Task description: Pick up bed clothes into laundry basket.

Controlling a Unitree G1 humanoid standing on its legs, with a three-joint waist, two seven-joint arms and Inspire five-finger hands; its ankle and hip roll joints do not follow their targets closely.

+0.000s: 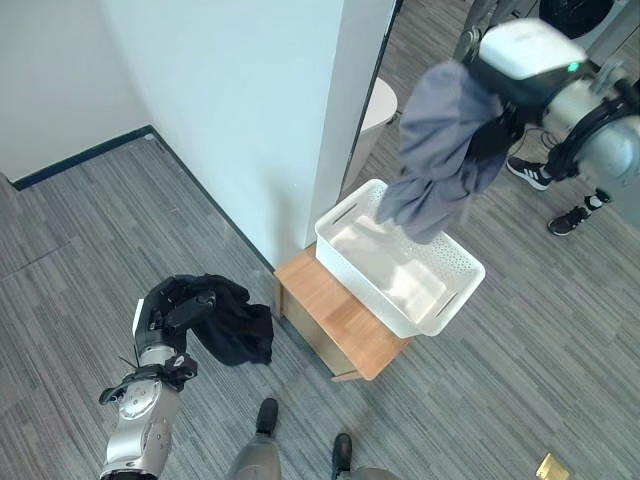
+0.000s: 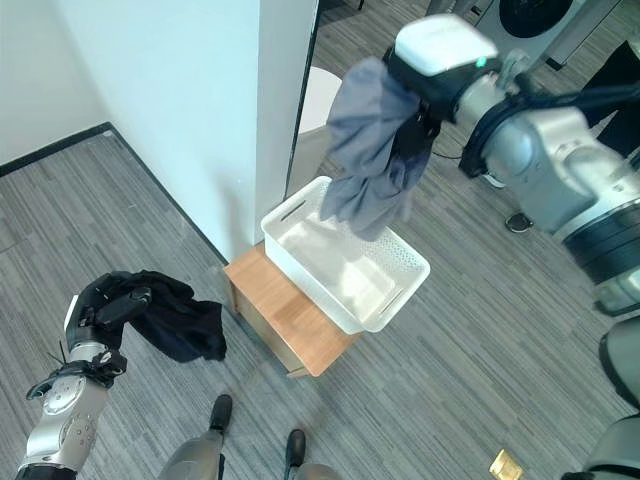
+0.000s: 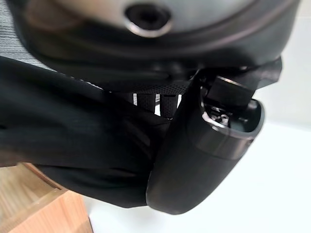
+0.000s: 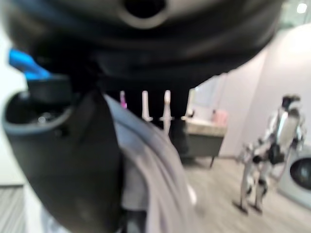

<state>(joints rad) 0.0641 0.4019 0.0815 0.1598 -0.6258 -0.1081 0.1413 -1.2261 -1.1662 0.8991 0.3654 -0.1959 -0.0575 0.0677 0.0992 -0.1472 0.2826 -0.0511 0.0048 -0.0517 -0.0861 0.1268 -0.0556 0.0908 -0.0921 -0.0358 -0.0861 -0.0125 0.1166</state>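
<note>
A grey garment (image 1: 440,150) hangs from my right hand (image 1: 492,128), which is shut on its top, high over the far end of the white laundry basket (image 1: 455,262). The cloth's lower end dips to the basket's rim. In the right wrist view the grey cloth (image 4: 160,170) runs between thumb and fingers. My left hand (image 1: 168,312) is low at the left, shut on a black garment (image 1: 232,318) that droops toward the floor; the left wrist view has the black cloth (image 3: 73,141) bunched under the thumb.
The basket rests on a low wooden stand (image 1: 340,322) beside a white wall corner (image 1: 345,110). A person's dark shoes (image 1: 528,172) stand on the grey plank floor at the far right. Another robot (image 4: 272,150) stands in the distance.
</note>
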